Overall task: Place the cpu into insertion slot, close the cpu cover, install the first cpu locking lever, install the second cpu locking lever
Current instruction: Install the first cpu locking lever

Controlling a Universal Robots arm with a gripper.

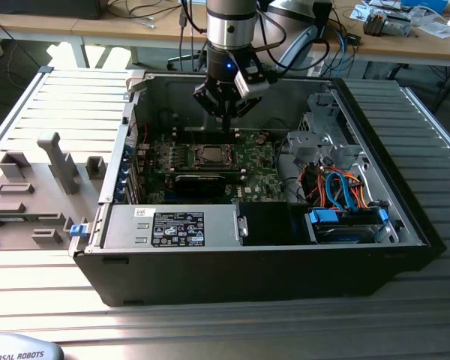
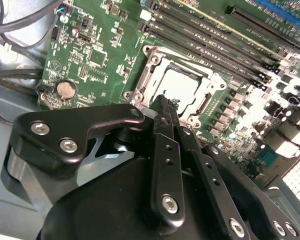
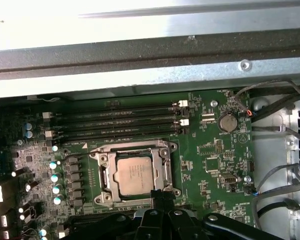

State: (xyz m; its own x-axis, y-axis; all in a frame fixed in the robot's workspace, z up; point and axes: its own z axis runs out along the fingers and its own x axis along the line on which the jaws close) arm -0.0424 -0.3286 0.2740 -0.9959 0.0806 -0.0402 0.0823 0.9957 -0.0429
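The cpu lies flat in the insertion slot on the green board, its silver-grey top facing up. It also appears in the second wrist view and, small, in the exterior view. The cpu cover lies down around the chip as a silvery frame. My gripper hovers just off one edge of the socket, fingers pressed together with nothing between them; its tip points at the frame's edge. In the exterior view the gripper hangs above the board just behind the socket. I cannot make out the locking levers' positions.
The board sits inside an open black computer case. Memory slots run along one side of the socket, with a coin battery and loose cables nearby. A power supply and a drive bay with orange and blue cables fill the front.
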